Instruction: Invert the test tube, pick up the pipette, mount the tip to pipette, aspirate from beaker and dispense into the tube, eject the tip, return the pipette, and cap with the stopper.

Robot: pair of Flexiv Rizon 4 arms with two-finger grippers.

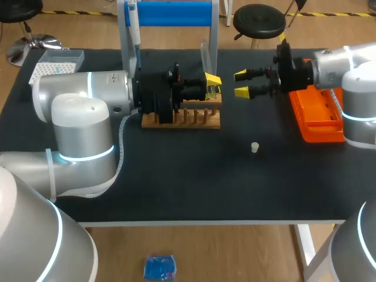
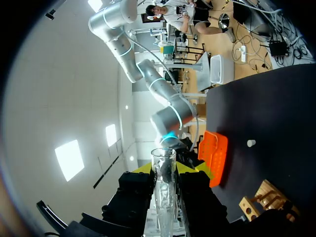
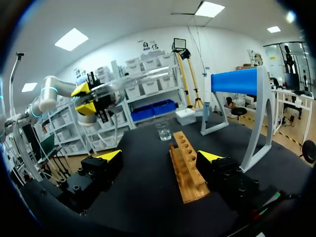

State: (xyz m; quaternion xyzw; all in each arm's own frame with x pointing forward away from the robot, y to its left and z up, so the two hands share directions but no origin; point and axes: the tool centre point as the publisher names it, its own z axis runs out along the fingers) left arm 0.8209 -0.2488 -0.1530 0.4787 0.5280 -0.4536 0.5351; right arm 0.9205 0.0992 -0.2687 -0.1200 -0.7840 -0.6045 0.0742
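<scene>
My left tool (image 2: 165,169) is clamped on the glass tube (image 2: 163,197), likely light, slick and brittle; I'd squeeze gently. My right tool (image 1: 241,83) stands apart.

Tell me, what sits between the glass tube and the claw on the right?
Nothing: in the head view only bare table shows between the test tube, held by the left gripper, and the open right gripper. The stopper lies off that line.

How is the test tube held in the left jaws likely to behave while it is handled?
The test tube looks like thin clear glass, so probably fragile and slippery under hard jaws. Long, narrow and round, it would likely roll if laid on the table.
</scene>
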